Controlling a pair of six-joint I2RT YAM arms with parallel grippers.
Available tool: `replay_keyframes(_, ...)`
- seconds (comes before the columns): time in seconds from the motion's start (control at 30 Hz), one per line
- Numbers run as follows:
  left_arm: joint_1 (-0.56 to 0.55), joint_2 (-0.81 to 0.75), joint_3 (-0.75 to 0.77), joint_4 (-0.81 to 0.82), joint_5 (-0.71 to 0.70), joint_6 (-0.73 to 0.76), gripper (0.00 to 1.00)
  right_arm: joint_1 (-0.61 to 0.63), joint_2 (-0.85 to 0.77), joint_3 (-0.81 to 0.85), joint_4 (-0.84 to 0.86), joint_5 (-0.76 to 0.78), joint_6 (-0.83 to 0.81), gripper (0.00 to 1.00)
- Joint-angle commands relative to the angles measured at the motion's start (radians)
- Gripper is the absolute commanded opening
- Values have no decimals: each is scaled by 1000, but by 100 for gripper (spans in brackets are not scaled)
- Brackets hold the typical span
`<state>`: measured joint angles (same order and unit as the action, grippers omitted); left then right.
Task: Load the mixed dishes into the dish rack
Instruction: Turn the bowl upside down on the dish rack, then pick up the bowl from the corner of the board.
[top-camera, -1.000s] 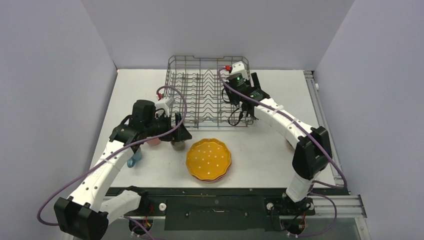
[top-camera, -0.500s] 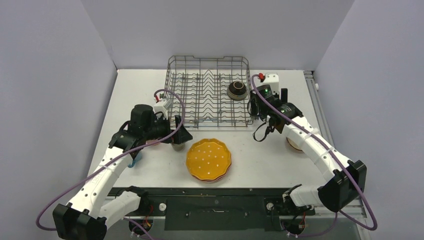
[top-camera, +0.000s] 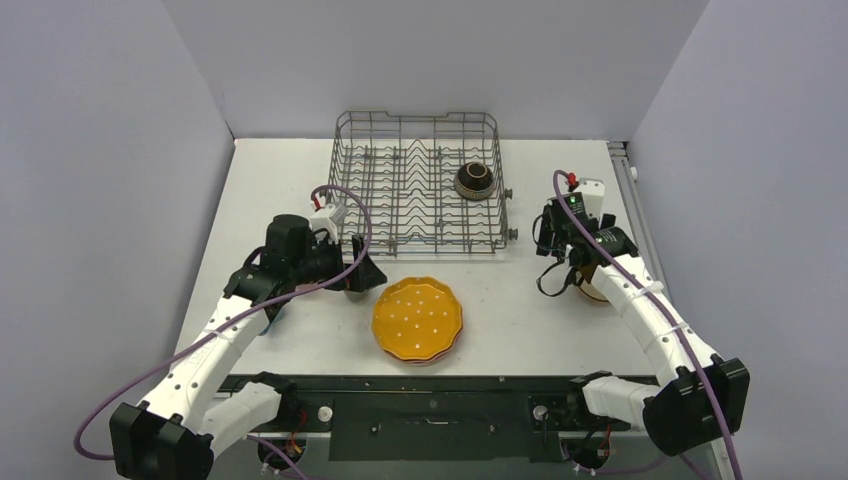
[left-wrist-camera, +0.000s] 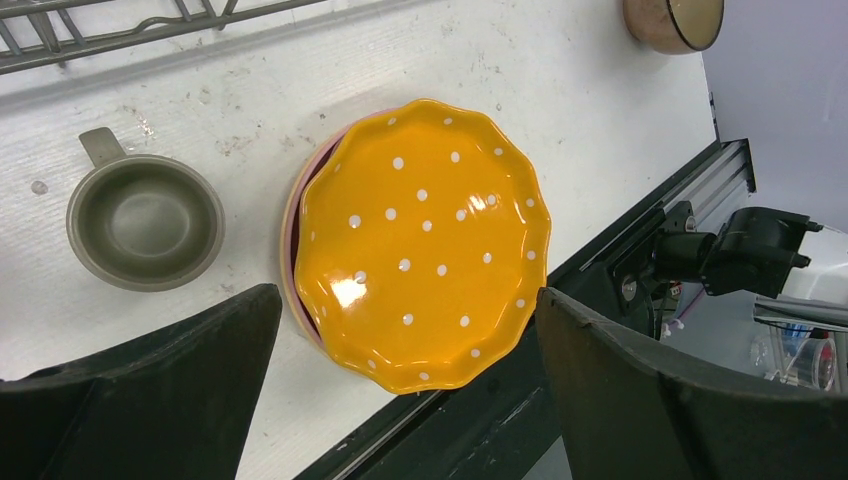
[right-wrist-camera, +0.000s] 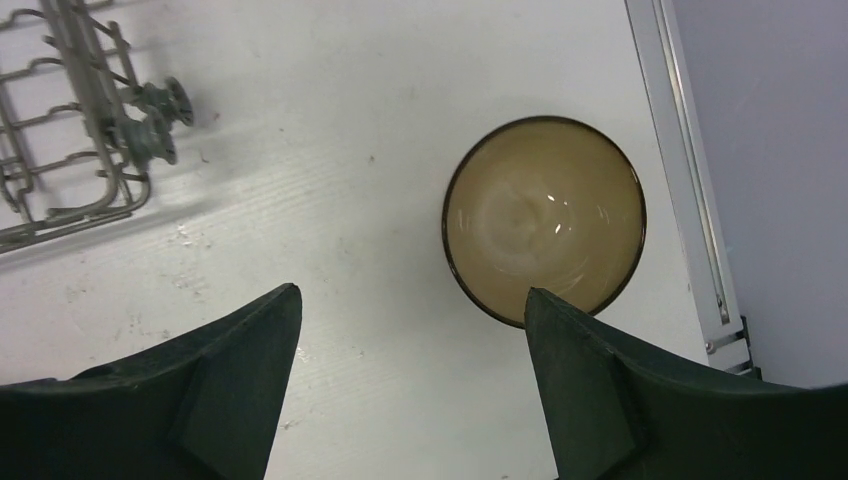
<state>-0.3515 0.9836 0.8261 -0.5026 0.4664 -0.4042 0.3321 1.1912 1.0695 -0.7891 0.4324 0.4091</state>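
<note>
Brown bowl (top-camera: 474, 180) now in dish rack (top-camera: 345, 150), my right gripper (right-wrist-camera: 410, 295) moves wide and empty over terracotta bowl (right-wrist-camera: 545, 220), left gripper (left-wrist-camera: 408, 300) wide too.

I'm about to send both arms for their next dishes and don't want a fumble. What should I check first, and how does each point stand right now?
1. Right claw open and empty: ok.
2. Cream-lined bowl upright, nothing touching it: ok.
3. Right claw centred over that bowl: not ok; it lies off toward one finger.
4. Left claw open and empty above the dotted plate: ok.
5. Free tines in the dish rack left of the dark brown bowl: ok.
6. Dotted plate free to lift off the pink plate beneath: cannot tell.
</note>
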Motion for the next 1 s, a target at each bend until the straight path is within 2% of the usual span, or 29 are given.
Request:
replay_keyframes(0.0,3,-12,-3,64,16,0,96,-55,-36,-64,-1,-56,40,77)
replay_keyframes(0.37,3,4,-7,61,27,-5,96,-194,9,-198,87,-118,47,76)
replay_keyframes(0.97,3,9,-6,49,19,1,96,-262,221,-175,202,-152,44,67)
